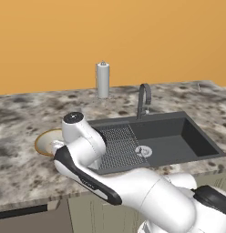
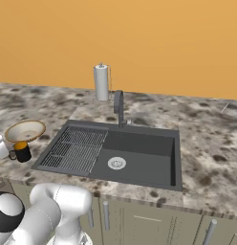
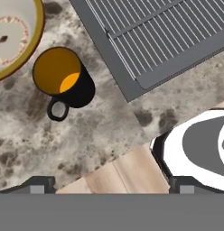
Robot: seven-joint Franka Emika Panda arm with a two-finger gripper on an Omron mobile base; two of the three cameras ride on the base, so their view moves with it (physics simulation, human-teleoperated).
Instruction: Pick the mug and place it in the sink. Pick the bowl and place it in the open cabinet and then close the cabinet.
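Glossy white rounded arm — black joint bands, grey end cap.

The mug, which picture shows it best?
The hand view: the mug is big and seen from above, with its orange inside and loop handle plain, next to the bowl. The right base view shows it small at the left edge. In the left base view the arm covers that spot.

Mug just beside bowl — sink right, apart.
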